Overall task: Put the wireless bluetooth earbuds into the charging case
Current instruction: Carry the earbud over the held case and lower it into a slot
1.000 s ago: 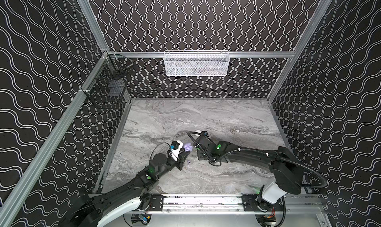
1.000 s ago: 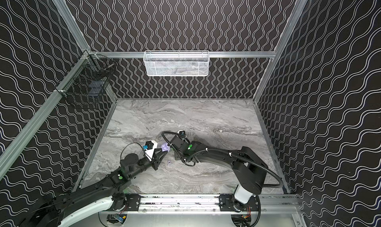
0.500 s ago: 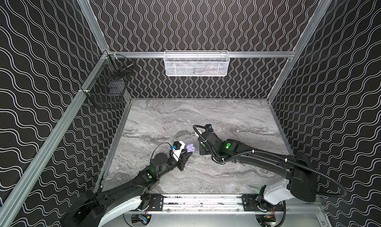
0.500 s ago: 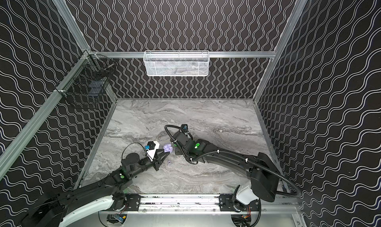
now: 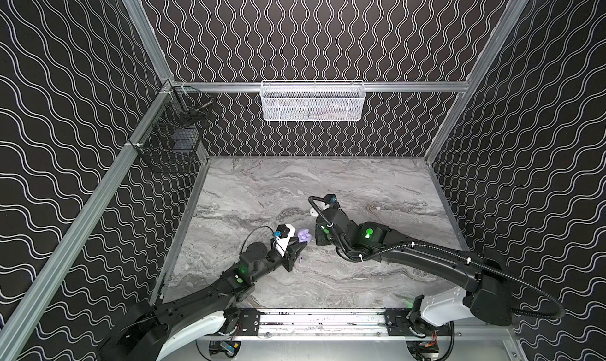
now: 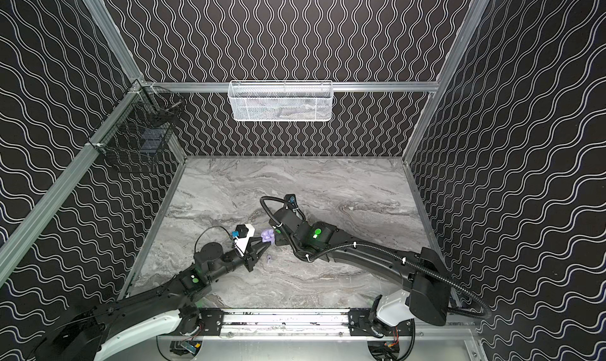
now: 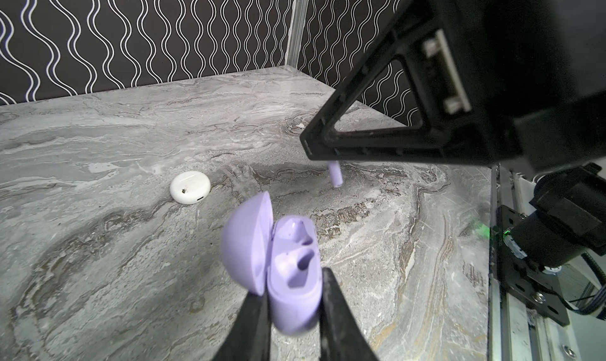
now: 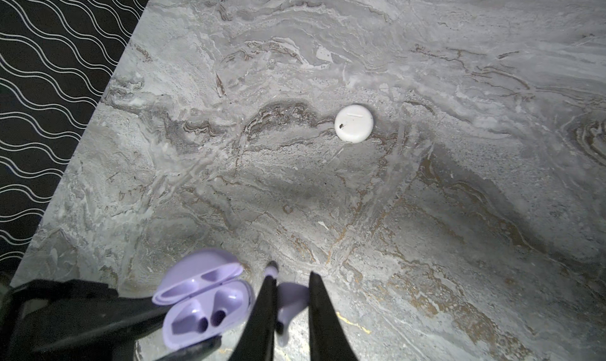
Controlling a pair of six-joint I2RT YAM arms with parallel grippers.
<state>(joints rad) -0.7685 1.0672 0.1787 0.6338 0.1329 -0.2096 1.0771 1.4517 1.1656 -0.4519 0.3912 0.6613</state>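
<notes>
The left gripper [image 7: 293,287] is clamped on the lavender charging case [image 7: 295,261], one finger on each side of its lower half. The lid is swung open toward the left and the two wells are in plain view. Just to the right of it, the right gripper [image 8: 292,275] pinches a lavender earbud [image 8: 292,298] between its closed-in fingers. The round head sits in the grip and the stem pokes out past the fingertips, close beside the open case but apart from it. Both grippers meet near the middle of the marbled table [image 5: 360,185], a little toward its near-left part. A closed white case [image 8: 354,123] lies flat on the table on the far side of them, well clear of both. In a top view a tiny pale purple piece, probably a second lavender earbud [image 6: 269,259], lies on the table just on the near side of the left gripper's fingertips, though it is too small to be sure.
</notes>
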